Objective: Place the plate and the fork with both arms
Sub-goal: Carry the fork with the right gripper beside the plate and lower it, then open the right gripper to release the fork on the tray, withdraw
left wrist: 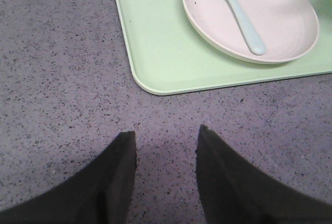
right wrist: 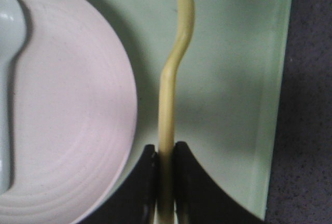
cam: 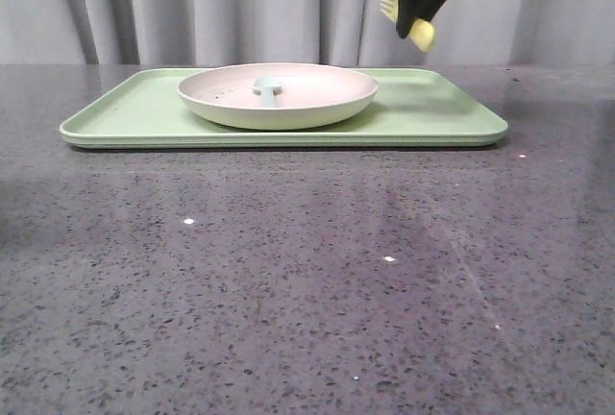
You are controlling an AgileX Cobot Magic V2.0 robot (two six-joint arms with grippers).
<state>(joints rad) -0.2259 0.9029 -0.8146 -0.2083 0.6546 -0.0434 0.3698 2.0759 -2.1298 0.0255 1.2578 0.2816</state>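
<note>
Fork (right wrist: 171, 73) pinched edge-on in right gripper (right wrist: 165, 157) jaws, frame upper right, above tray (cam: 432, 112); thin grip, may twist, miss plate (cam: 288, 103); left gripper (left wrist: 166, 149) jaws spread

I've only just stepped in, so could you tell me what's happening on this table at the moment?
The right gripper is holding the yellow fork pinched between its fingers, raised in the air above the right part of the light green tray, beside the plate. The plate already sits on the tray with a pale blue spoon lying in it. The left gripper is open and empty, over the bare grey tabletop just off the tray's corner.
</note>
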